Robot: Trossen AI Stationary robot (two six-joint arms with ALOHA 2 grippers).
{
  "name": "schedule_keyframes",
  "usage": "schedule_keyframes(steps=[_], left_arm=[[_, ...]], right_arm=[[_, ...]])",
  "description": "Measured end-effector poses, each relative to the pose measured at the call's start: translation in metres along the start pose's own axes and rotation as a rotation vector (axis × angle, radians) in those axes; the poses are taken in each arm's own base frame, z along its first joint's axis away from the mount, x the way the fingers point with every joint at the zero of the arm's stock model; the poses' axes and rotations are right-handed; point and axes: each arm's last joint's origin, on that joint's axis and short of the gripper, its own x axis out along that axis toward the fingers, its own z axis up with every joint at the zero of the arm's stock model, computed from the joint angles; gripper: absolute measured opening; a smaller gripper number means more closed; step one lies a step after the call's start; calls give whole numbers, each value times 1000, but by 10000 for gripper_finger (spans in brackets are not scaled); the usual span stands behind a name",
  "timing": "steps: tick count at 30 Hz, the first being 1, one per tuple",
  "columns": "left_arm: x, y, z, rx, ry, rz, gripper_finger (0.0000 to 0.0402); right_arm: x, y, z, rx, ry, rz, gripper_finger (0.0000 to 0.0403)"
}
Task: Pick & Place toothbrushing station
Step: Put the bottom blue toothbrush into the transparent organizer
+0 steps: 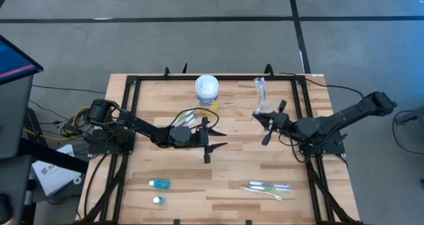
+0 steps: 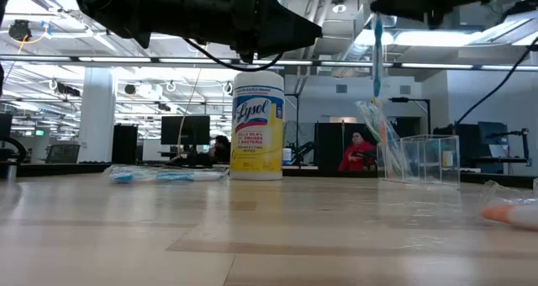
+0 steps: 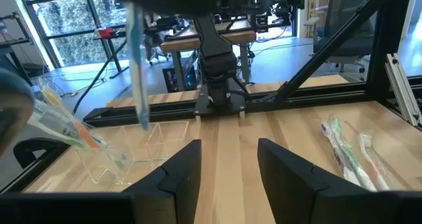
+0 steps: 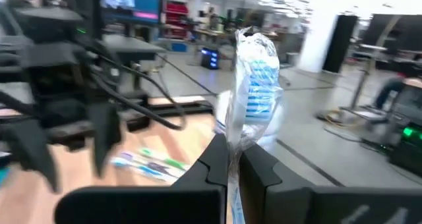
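Observation:
My right gripper point(image 1: 265, 121) is shut on a blue toothbrush in a clear wrapper point(image 2: 377, 55), held in the air over the clear plastic cups point(image 2: 424, 158) at the table's far right. A wrapped toothbrush point(image 2: 377, 130) leans in one cup. My left gripper point(image 1: 215, 137) is open and empty above the table's middle. Wrapped toothbrushes point(image 1: 189, 117) lie beside it. Other toothbrushes point(image 1: 268, 187) lie near the front edge on the right. The small blue tube point(image 1: 159, 183) lies near the front edge on the left. My right gripper pinches the wrapped toothbrush between its two fingers at the handle point(image 4: 232, 159), wrapper and all. The head with blue bristles point(image 4: 257, 76) reaches out past the fingertips. In the low view the brush hangs upright below the gripper, clear of the table and above the cups.
A white-lidded, yellow-labelled canister point(image 1: 207, 89) stands at the far middle of the table. A small white cap point(image 1: 157, 200) lies by the blue tube. A black frame point(image 1: 129, 119) rims the table. People sit in the room behind point(image 2: 357, 156).

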Motion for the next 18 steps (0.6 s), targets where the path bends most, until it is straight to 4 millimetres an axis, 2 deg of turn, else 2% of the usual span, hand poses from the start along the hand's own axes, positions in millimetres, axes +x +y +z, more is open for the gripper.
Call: schedule_keyframes(steps=[13,18], left_arm=[[0,0,0,-3,0,-1,142],[0,0,0,-3,0,-1,142]], right_arm=[[1,-41,-32,34,30,-238,1],[4,-50,-33,36,39,-292,1]])
